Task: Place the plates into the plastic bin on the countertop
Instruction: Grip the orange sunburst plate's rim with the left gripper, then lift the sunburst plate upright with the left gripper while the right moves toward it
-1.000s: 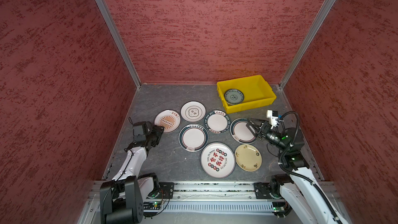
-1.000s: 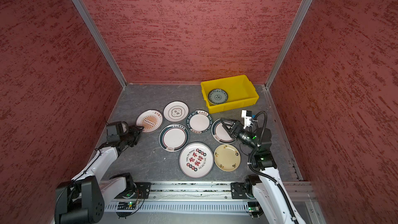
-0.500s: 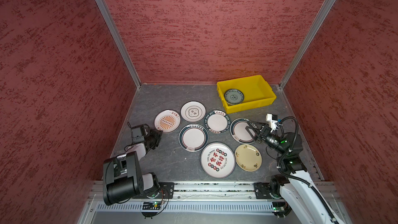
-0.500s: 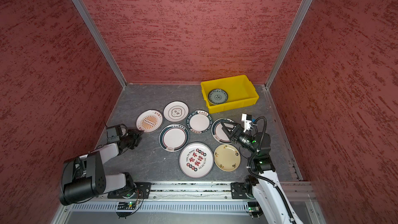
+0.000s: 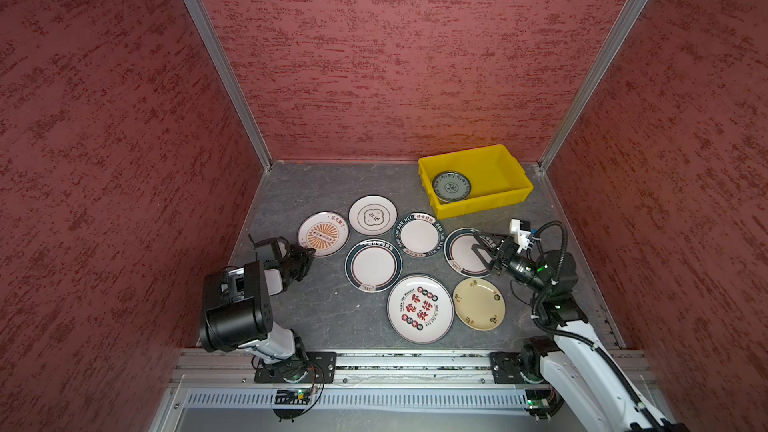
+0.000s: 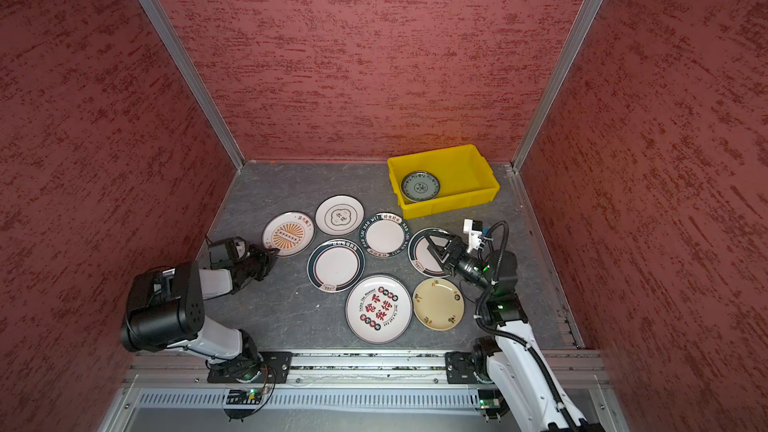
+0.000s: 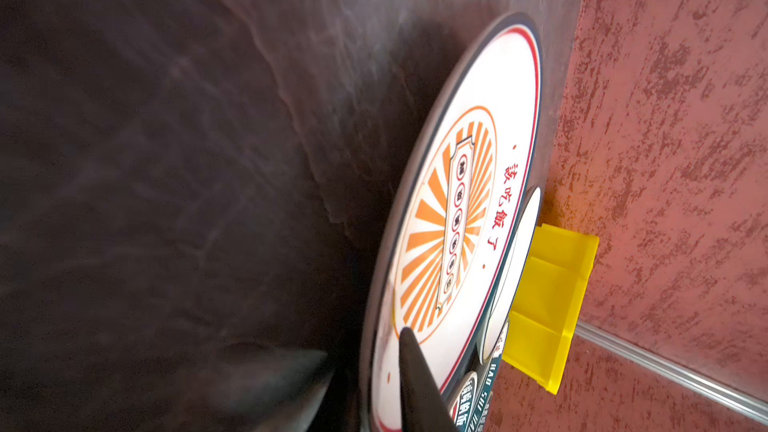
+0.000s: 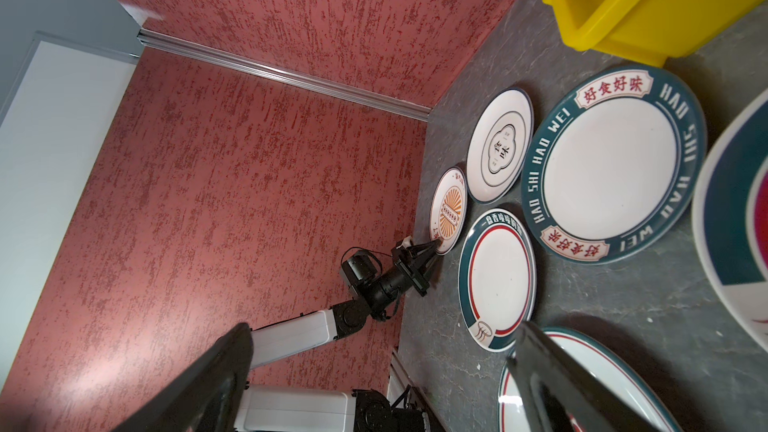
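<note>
Several plates lie flat on the dark grey countertop (image 5: 328,317). My left gripper (image 5: 309,252) is shut on the near rim of the orange sunburst plate (image 5: 323,233), one finger (image 7: 409,367) on top and one beneath. My right gripper (image 5: 478,245) hangs open over a green-rimmed plate (image 5: 459,259), touching nothing. A dark patterned plate (image 5: 451,187) lies in the yellow plastic bin (image 5: 482,205) at the back right. In the right wrist view the wide-open right gripper (image 8: 374,367) shows the large red-print plate's rim (image 8: 602,371) under one finger.
Other plates: an emblem plate (image 5: 372,215), a lettered green-rimmed one (image 5: 418,235), another green-rimmed one (image 5: 372,265), a large red-print one (image 5: 419,308), and a cream one (image 5: 478,303). Red walls enclose three sides. A metal rail (image 5: 395,361) runs along the front.
My left gripper has narrowed onto the sunburst plate's rim while its elbow moved toward the back. The right gripper stayed open over the same plate.
</note>
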